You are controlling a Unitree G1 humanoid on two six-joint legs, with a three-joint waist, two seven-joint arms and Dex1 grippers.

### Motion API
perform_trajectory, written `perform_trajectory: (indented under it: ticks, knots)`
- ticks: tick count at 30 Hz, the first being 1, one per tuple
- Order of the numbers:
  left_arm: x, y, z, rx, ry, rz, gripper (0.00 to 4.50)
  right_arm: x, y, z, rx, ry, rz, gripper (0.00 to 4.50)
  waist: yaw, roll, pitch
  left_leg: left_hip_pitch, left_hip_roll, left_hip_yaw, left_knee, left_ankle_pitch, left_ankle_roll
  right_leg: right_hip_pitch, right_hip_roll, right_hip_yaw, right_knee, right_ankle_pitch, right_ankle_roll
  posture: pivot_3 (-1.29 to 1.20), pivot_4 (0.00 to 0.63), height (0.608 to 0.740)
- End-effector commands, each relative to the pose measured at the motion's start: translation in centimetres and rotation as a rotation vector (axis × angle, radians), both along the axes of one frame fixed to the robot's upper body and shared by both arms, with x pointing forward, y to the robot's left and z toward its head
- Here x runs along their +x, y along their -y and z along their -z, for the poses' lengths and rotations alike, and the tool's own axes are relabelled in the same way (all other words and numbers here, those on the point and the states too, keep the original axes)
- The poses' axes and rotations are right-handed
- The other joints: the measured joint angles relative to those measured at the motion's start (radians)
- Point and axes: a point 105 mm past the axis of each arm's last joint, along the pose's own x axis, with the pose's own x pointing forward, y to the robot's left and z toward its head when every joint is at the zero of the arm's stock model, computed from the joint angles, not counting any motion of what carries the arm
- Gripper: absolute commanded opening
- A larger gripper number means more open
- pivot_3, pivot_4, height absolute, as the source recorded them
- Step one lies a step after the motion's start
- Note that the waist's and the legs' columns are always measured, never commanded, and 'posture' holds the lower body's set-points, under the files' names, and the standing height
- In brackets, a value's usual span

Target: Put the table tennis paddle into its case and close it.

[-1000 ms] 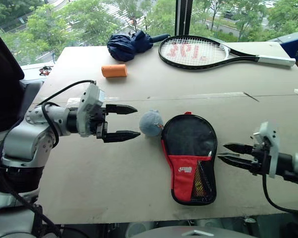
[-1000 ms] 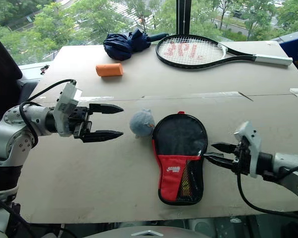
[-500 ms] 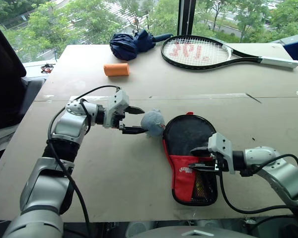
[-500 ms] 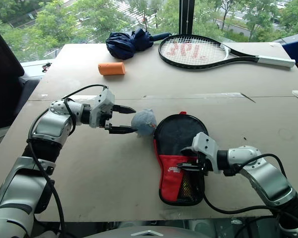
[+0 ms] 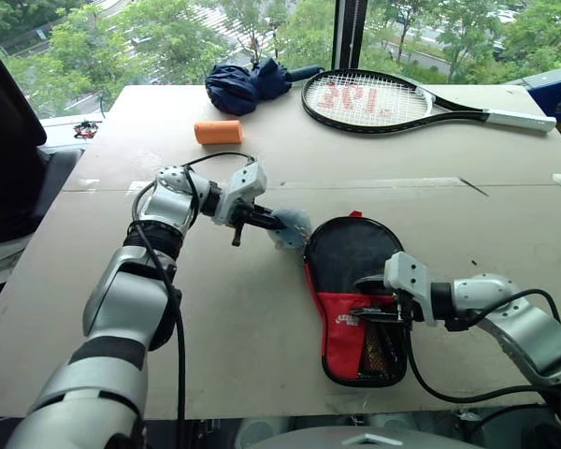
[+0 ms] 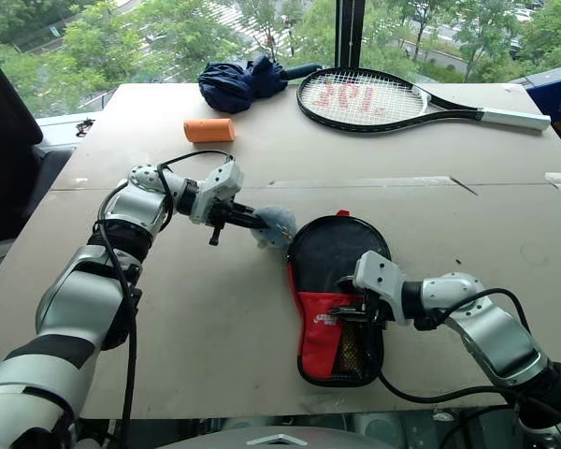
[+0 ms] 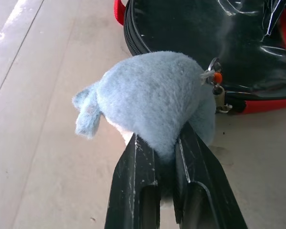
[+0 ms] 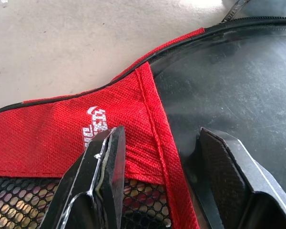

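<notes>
Tan board tabletop (image 5: 215, 309) by a window with trees outside; left gripper (image 7: 164, 148) has just gone from jaws wide and short of the charm to pinched shut on the fuzzy grey-blue ball charm (image 7: 152, 98), which hangs by a small metal clasp off the zip of the paddle-shaped black fabric case with red logo panel and mesh pocket (image 5: 357, 297). Right gripper (image 8: 157, 143) has swung in from beside the case and now sits on top of it, fingers part open, one on the red panel, the other on the black face, pressing but clamping nothing. Reads as case pinned while the charm serves as zip pull, so likely the opening step. Case lies flat near the table's front edge; the round black table tennis paddle isn't separately visible, probably already inside, can't confirm. How far the zip is shut can't be told. Mesh pocket holds something yellowish, unclear. Well behind: strung black tennis racket (image 5: 393, 98), bundled navy umbrella (image 5: 243, 84), orange cylinder (image 5: 217, 132), all untouched
</notes>
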Motion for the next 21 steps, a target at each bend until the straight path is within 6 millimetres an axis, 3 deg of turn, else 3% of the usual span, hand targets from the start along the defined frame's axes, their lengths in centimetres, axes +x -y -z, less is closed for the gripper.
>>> perform_trajectory:
  ticks: [1, 3, 8, 15, 21]
  knots:
    - [3.4, 2.1, -2.3, 0.047, 0.219, -0.125, 0.03, -0.3, 1.1, 3.2, -0.113, -0.084, 0.047, 2.44, 0.003, -0.002, -0.002, 0.0, 0.0, -0.001, 0.0, 0.0, 0.0, 0.0, 0.0, -0.001, 0.0, 0.0, 0.0, 0.0, 0.15, 0.74]
    - [4.9, 3.5, -2.9, 0.076, 0.307, -0.198, 0.03, -0.2, 1.2, 3.5, -0.132, -0.083, 0.05, 2.44, 0.007, -0.005, -0.003, 0.0, 0.0, -0.001, 0.001, 0.0, 0.0, 0.001, 0.0, -0.001, 0.0, 0.0, 0.0, 0.0, 0.15, 0.74]
    - [6.4, 7.4, -3.2, 0.157, 0.436, -0.251, 0.03, 0.0, 1.2, 3.7, -0.141, -0.09, 0.064, 2.44, 0.003, -0.006, -0.004, 0.0, -0.001, -0.001, 0.001, 0.0, 0.0, 0.001, 0.0, 0.0, 0.0, 0.0, 0.001, 0.0, 0.15, 0.74]
    - [7.0, 11.8, -3.5, 0.255, 0.627, -0.259, 0.03, -0.3, 1.4, 3.9, -0.15, -0.098, 0.073, 2.44, 0.005, -0.007, -0.004, 0.0, -0.001, 0.0, 0.002, 0.0, 0.0, 0.001, 0.0, 0.0, 0.001, 0.001, 0.001, 0.0, 0.15, 0.74]
    - [6.1, 15.0, -3.7, 0.249, 0.694, -0.174, 0.03, -0.4, 1.7, 3.7, -0.146, -0.095, 0.091, 2.44, 0.008, -0.007, -0.004, 0.0, -0.001, 0.0, 0.002, 0.0, 0.0, 0.001, 0.0, 0.0, 0.001, 0.001, 0.001, 0.0, 0.15, 0.74]
